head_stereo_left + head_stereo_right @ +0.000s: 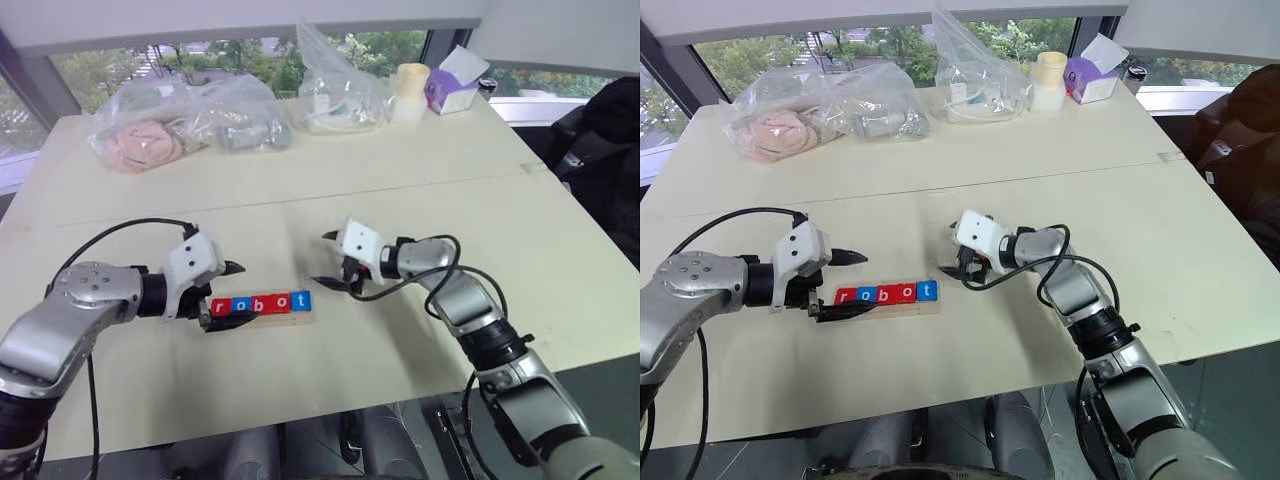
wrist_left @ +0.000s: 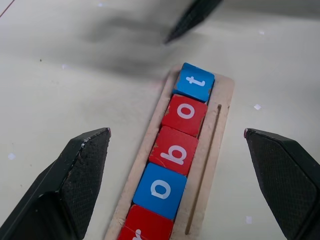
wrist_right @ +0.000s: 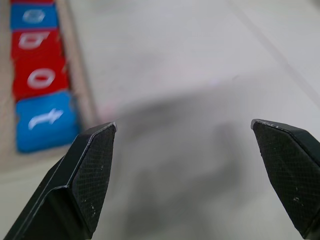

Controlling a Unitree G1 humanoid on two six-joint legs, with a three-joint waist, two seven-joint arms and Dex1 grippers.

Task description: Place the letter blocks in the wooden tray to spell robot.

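Silver arms, white wrist housings, looping black cables, 2 textured black jaws each.

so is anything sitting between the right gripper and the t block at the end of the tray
Nothing visible. The right gripper is open, and between it and the blue t block, the end tile in the wooden tray, there is bare table. The bags and cup sit at the far edge.

We note even daylight from the windows [image 1: 250,55] behind the desk [image 1: 420,200], soft shadows, and blurred tiles in the right wrist view.
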